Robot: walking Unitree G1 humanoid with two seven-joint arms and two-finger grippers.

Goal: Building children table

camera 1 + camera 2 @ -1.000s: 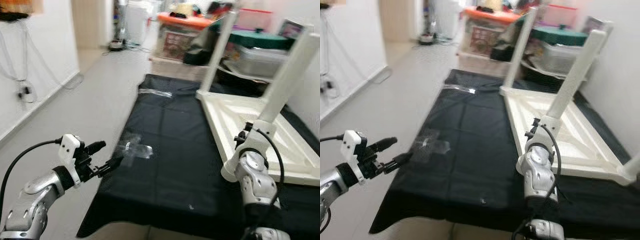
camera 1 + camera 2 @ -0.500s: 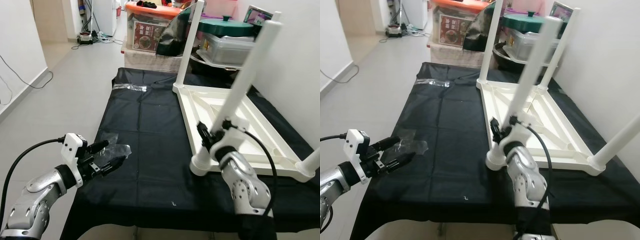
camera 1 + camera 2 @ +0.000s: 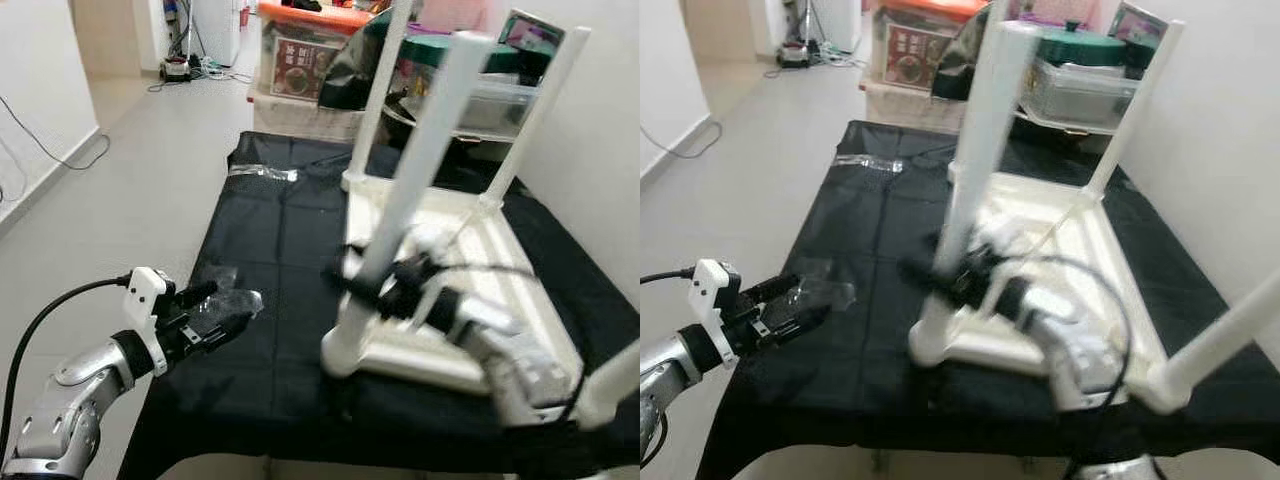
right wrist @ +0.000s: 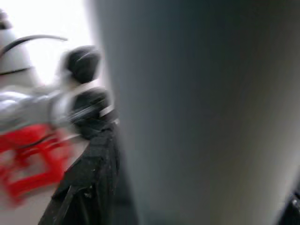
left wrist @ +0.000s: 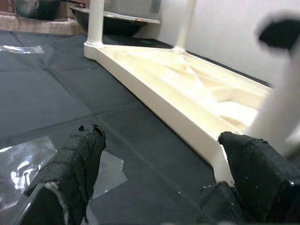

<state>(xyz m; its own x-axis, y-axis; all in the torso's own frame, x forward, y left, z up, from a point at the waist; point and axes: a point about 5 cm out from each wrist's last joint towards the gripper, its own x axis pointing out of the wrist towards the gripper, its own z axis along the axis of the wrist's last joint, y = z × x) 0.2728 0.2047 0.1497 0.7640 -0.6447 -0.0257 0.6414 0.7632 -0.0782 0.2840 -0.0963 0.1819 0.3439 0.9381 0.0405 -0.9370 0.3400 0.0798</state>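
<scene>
A white children's table (image 3: pixel 470 240) lies upside down on a black cloth (image 3: pixel 280 230), its legs pointing up. My right gripper (image 3: pixel 385 285), blurred by motion, is shut on the near left leg (image 3: pixel 420 170) low down. In the right wrist view that leg (image 4: pixel 201 112) is very close, with a black finger (image 4: pixel 89 187) against it. My left gripper (image 3: pixel 225 306) hovers open at the cloth's left edge over a clear plastic bag (image 3: pixel 228 298). The left wrist view shows its fingers (image 5: pixel 77 159) spread wide, with the table's frame (image 5: pixel 154 79) beyond.
A second clear plastic wrapper (image 3: pixel 262 173) lies at the cloth's far left. Storage boxes and bins (image 3: pixel 310 60) are stacked behind the cloth. A white wall (image 3: pixel 600 150) stands close on the right. Open grey floor (image 3: pixel 110 200) runs along the left.
The right arm has swung left with the leg, and the table's near left corner has slid left across the cloth. The left gripper stays open over the bag.
</scene>
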